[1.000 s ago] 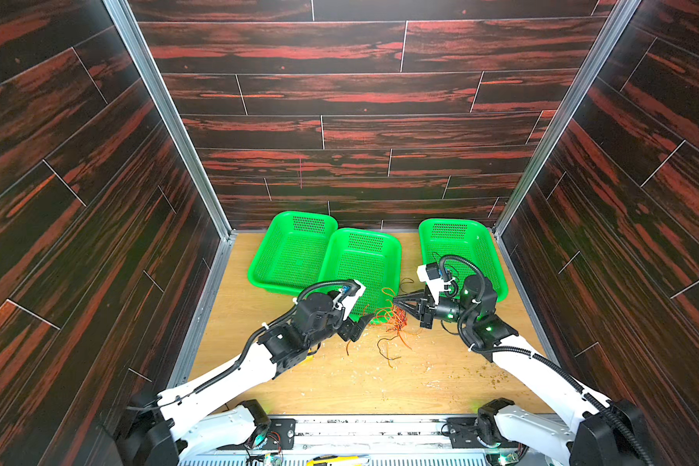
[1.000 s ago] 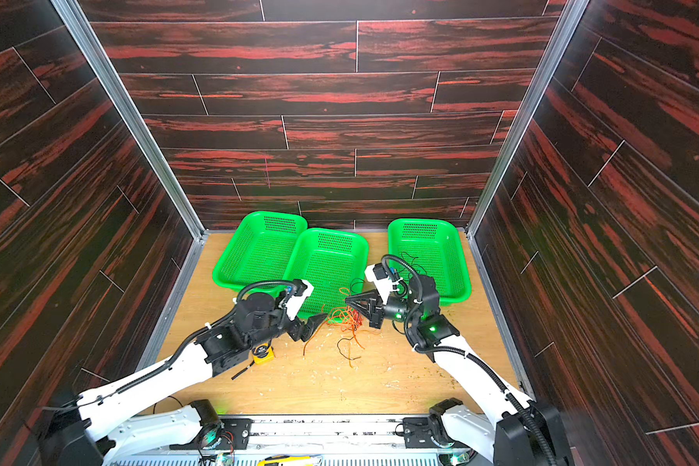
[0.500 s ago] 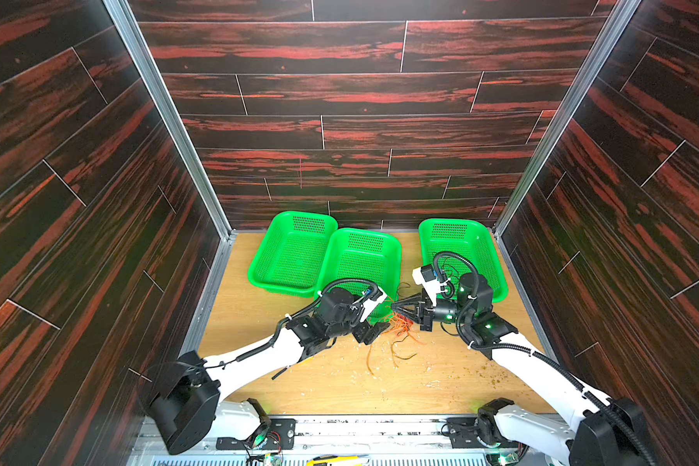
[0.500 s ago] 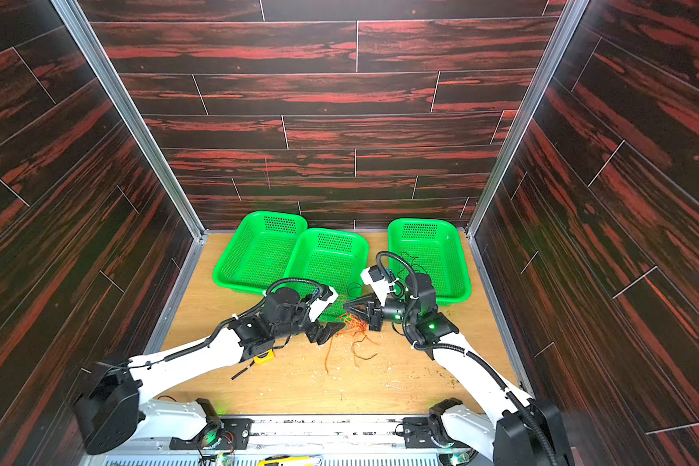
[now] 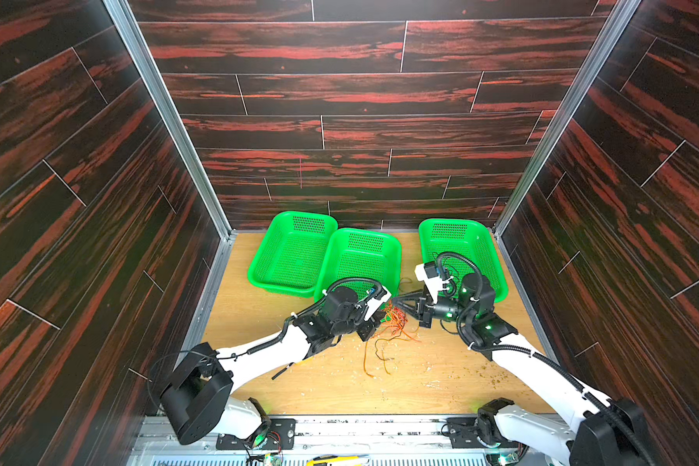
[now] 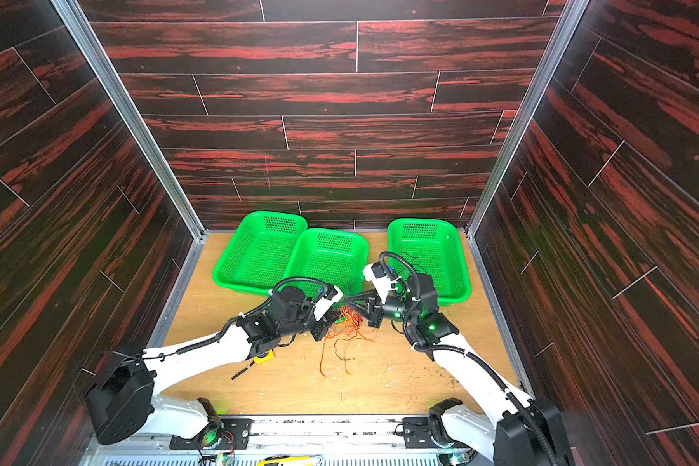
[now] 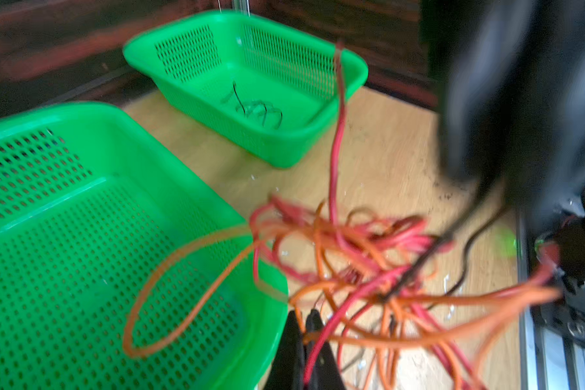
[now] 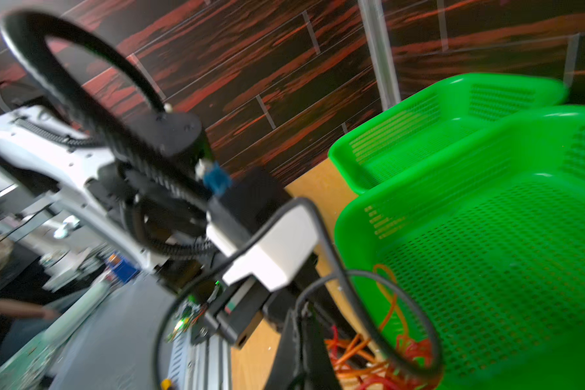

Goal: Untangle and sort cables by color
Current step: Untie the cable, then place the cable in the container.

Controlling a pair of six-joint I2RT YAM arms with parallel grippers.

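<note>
**STATUS: BOTH ARMS AT THE CABLE KNOT**

**Work item.** I read the cables (image 5: 392,320) as a single knot of orange and red strands with a few black ones. The knot sits at centre frame in both top views (image 6: 346,324), held up above the wooden table (image 5: 259,322), just in front of the middle basket (image 5: 364,250). Loose orange ends trail from it toward the lower edge of the frame.

**Left gripper (image 5: 376,324).** It sits at the left edge of the knot. In the left wrist view (image 7: 303,324), at lower centre, its tips are pressed together with a red strand running between them, so it is clamped on the tangle. An orange loop arches over the near basket rim at lower left of that frame.

**Right gripper (image 5: 397,299).** The jaws are closed and point toward frame left, at the upper right of the knot. In the right wrist view (image 8: 299,320) a thin dark strand curves away from the tips. The blur prevents me from telling whether it is pinched.

**Containers.** The left basket (image 5: 291,258) touches the middle one, rims overlapping. The right basket (image 5: 461,242) stands apart and holds a few black cables (image 7: 257,108).
</note>
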